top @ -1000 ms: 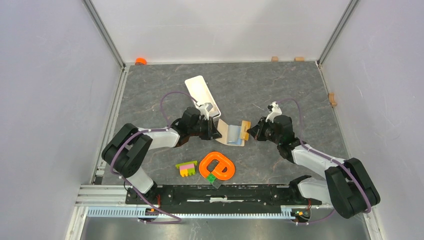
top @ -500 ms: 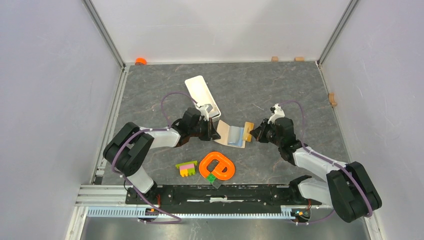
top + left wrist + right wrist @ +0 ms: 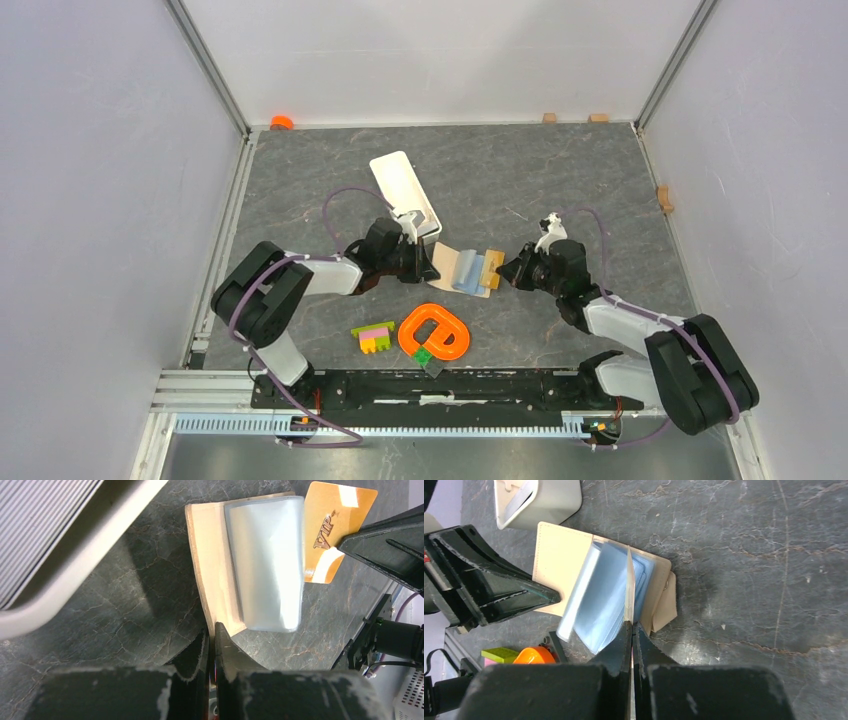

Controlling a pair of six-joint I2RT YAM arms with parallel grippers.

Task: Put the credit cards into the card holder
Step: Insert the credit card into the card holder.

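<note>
Dark grey marbled desk (image 3: 560,180), fenced by white walls on three sides. Left arm (image 3: 300,275) and right arm (image 3: 625,320), both black and white, reaching inward from the near rail toward mid-desk. Long white tray (image 3: 395,180), lying on a diagonal left of centre, its near end just beside the card holder. Orange ring-shaped toy (image 3: 458,340) near the front rail, with a small green block (image 3: 424,356) at its near edge. Card holder (image 3: 447,262), beige, lying open at mid-desk between the two end effectors, with its clasp tab at the right end. Blue leaves (image 3: 467,270), pale and layered, resting on the holder's inner face; card or pocket, cannot tell. Bricks (image 3: 375,337), pink, yellow and green, stacked just left of the ring toy and well apart from the holder. Orange card (image 3: 335,520), gold-orange, marked VIP, tilted over the right part of the holder, one end hidden behind the blue leaves, the other sticking out past the holder's right edge; seated in a slot or not, cannot tell. Left end effector (image 3: 211,631), low at the holder's left edge, jaws pinched together on that beige edge. Right end effector (image 3: 630,625), jaws clamped tight on the orange card, seen edge-on between them. Three small wooden blocks (image 3: 549,117), two along the far edge and one at the right edge. Orange cap (image 3: 281,122) in the far left corner.
</note>
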